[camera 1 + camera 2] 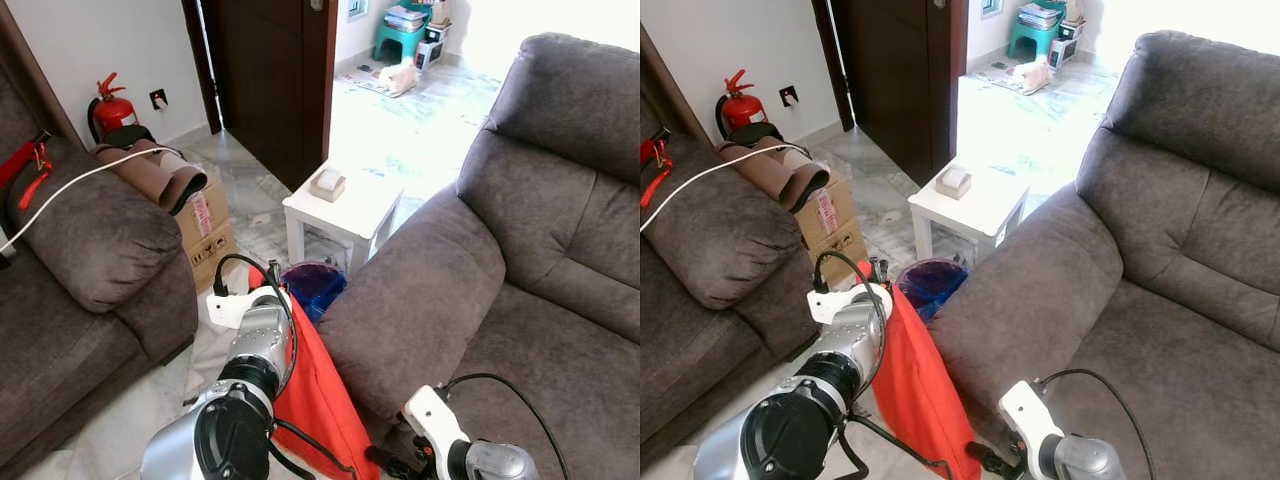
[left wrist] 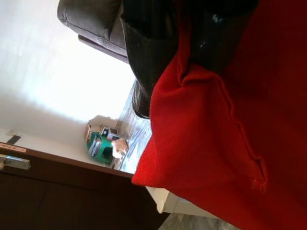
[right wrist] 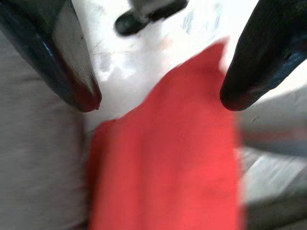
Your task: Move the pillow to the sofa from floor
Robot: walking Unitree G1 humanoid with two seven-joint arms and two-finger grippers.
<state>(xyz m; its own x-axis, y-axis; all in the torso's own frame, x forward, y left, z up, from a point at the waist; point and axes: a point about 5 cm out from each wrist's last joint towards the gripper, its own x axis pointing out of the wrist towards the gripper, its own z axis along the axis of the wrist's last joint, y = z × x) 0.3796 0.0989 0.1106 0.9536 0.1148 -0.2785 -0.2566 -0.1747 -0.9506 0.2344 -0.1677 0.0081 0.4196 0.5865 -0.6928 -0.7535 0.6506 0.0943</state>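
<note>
Left arm: nearest the camera, raised and reaching forward and down, wrist cable looping over it.
Left gripper: fingers closed on the top edge of the pillow; the wrist view shows red cloth bunched and creased between the black fingers.
Pillow: red, hanging from the left gripper, long axis running top to bottom, its top corner at the gripper and its lower end dropping toward the floor near the base of the sofa arm. It looks lifted rather than lying flat, though its bottom is cut off by the frame.
Right gripper: low beside the sofa front, fingers spread wide, holding nothing; the pillow's lower part lies straight ahead between the fingertips and a little beyond them.
Right arm: bent low at the frame's bottom edge, white wrist housing pointing toward the pillow.
Key relation: the sofa seat lies to the right of and above the hanging pillow, with the padded sofa arm between them. By my judgement, the pillow must be carried up over that arm and rightward; the left gripper has the hold, and the right is nearer to steady the bottom.
Bin: blue, on the floor just beyond the pillow.
Side table: white, past the bin, beside the sofa arm's far end.
</note>
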